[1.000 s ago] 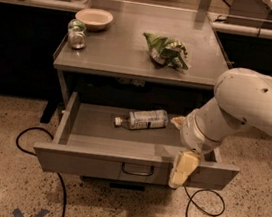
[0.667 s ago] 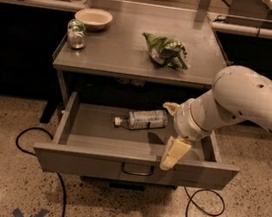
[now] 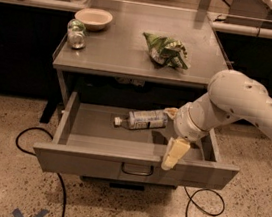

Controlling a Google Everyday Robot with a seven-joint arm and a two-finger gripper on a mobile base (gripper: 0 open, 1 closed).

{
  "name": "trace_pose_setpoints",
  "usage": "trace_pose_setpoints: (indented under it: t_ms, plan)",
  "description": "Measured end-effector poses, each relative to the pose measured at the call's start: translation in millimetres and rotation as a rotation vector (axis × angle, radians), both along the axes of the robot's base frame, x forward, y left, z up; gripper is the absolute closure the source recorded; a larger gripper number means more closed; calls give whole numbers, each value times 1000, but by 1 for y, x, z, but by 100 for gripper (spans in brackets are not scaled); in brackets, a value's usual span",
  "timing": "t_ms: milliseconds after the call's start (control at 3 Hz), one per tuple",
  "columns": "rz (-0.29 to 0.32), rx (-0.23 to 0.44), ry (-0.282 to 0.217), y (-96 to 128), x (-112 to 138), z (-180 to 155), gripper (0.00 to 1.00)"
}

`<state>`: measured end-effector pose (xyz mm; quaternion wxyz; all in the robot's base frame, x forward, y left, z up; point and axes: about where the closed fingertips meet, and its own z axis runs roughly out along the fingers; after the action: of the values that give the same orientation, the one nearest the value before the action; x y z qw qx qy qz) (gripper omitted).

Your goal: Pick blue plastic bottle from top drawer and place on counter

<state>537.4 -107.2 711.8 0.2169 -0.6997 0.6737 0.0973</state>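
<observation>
Gripper (image 3: 173,134) sits in the top drawer (image 3: 93,162), 2 fingers (image 3: 175,154) spread wide right by the sideways blue plastic bottle (image 3: 144,119), prob so it can straddle it.

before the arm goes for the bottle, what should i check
1. Top drawer pulled out: ok.
2. Blue plastic bottle reachable, lying on its side in the drawer, cap to the left: ok.
3. Gripper at the bottle's base end, over the drawer's right part, jaws apart: ok.
4. Jaws around the bottle: not ok.
5. Jaws lined up across the bottle: cannot tell.
6. Bare spot on the counter between jar and green bag: ok.
</observation>
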Motion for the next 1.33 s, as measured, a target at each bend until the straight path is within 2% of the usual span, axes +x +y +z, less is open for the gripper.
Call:
trace_pose_setpoints:
  t_ms: [333, 667, 1000, 1333]
  plan:
    - [30, -38, 155, 0, 40, -60, 0]
    - [34, -39, 161, 0, 40, -60, 0]
    - [33, -68, 130, 7, 35, -41, 0]
    - [58, -145, 17, 36, 25, -3, 0]
